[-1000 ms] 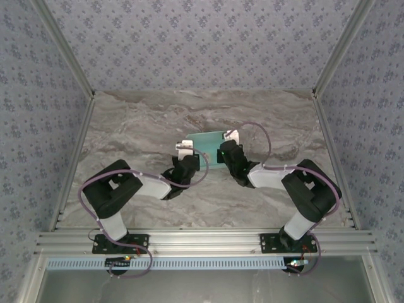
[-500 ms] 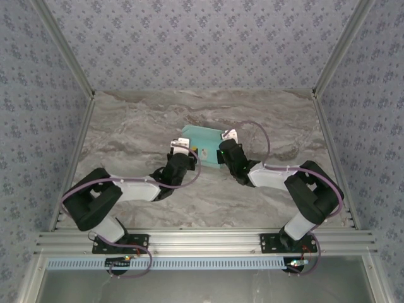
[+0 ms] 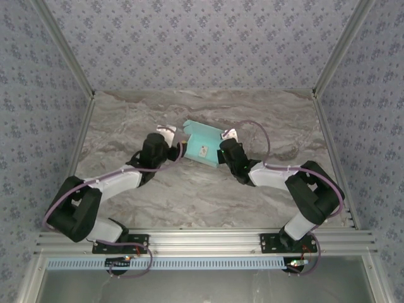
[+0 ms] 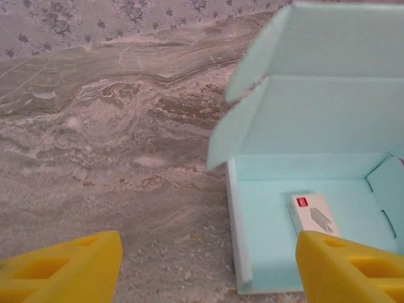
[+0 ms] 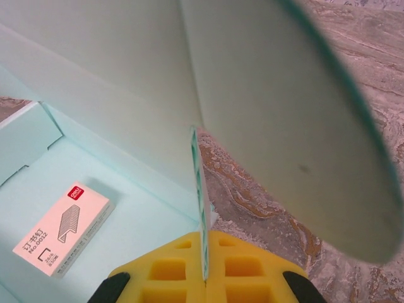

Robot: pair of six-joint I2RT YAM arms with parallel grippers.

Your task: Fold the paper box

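Pinching a thin upright flap of the paper box [image 5: 126, 95] edge-on, the right gripper [image 5: 203, 243] is closing its yellow pads [image 5: 170, 271] tightly on the card, with the flap's edge running straight down between them. A broad rounded panel of the same pale turquoise card is leaning out over the marbled table [image 5: 353, 76] to the right of that grip.

In the overhead view the box [image 3: 199, 140] is lying open near the middle of the table [image 3: 139, 126], slightly tilted, sitting between the two wrists, with the right gripper [image 3: 221, 151] meeting its right side.

The left gripper [image 4: 209, 243] is holding nothing: its two yellow fingers [image 4: 63, 268] are standing wide apart, raised well above the table just left of the box. The right-hand finger is overlapping the near corner of the box's floor in the picture; whether it is touching the card cannot be told. From here the box [image 4: 315, 126] is showing a raised back wall and a side flap angling outward.

A small staple packet [image 5: 63, 228] is lying flat on the floor of the box. Its pale face is carrying a red logo too small to read, the Chinese characters 订书钉, the marking "No.0012" and a line drawing of a strip of staples. The same packet [image 4: 314, 214] is appearing in the left wrist view, its print too small there to read.
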